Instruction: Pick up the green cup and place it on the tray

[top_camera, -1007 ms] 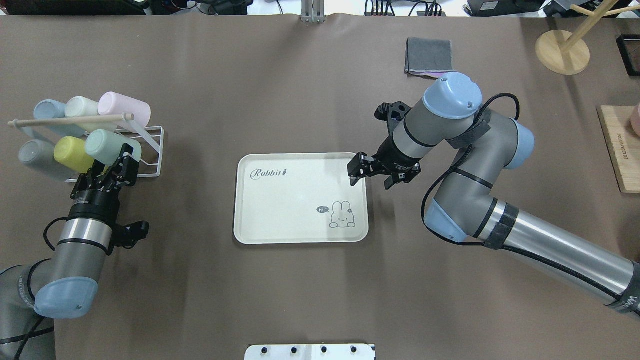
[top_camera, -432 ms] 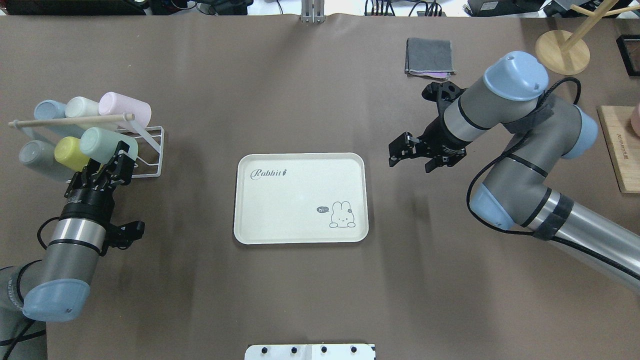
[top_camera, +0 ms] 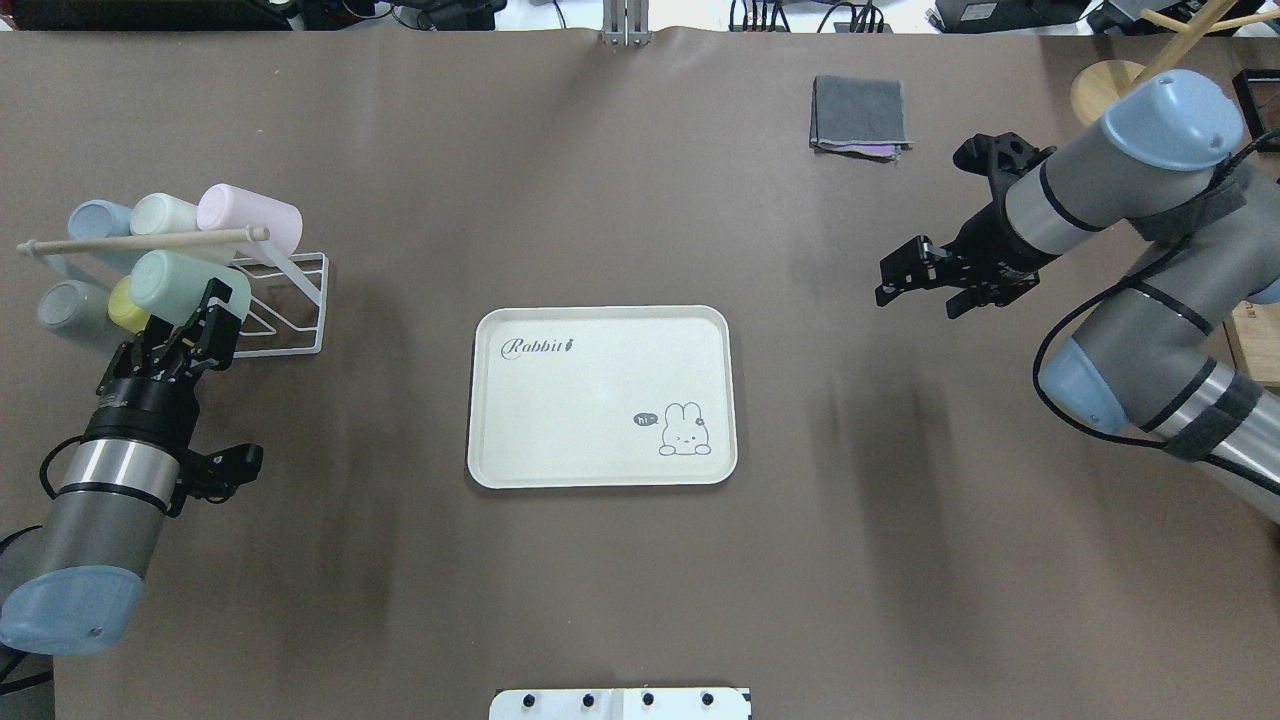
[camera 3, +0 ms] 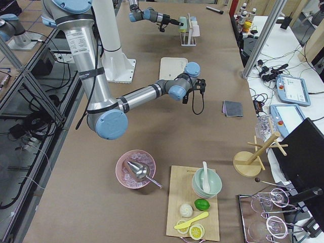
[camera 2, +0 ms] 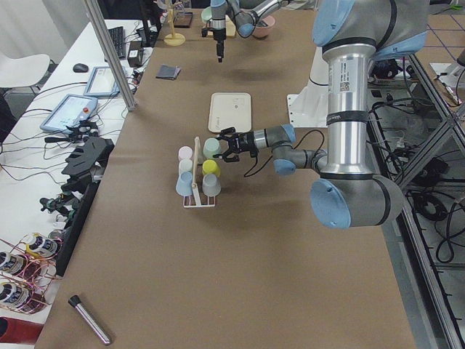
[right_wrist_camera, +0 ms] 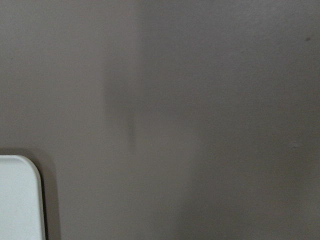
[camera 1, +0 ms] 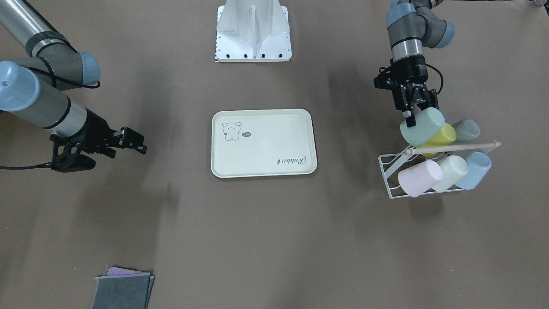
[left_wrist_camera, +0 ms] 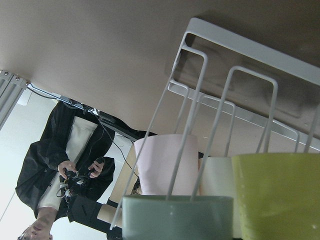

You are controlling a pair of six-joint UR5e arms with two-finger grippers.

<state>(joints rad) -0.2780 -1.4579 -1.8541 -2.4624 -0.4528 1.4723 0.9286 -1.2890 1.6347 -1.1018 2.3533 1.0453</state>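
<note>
Grip on left side: left gripper is clamped on the green cup, taking it at the end nearest the arm, with the cup lying tilted on its side. Green cup sits at the white wire rack, at the table's left end, partly over the yellow-green cup and just on the robot's side of the wooden rod. Whether it touches the rack wires is unclear from these angles. Grey cup lies beside the yellow-green one. Blue cup, cream cup and pink cup lie in a row beyond the rod. Left wrist view looks across the table, upside down, through the rack wires, with the green cup's edge at the bottom of the frame. Tray lies flat mid-table, well apart from the green cup, print side up. Right gripper hovers above bare table off the tray's far right corner, jaws spread. Right wrist view catches only one tray corner. Folded grey cloth lies further back on the table.
</note>
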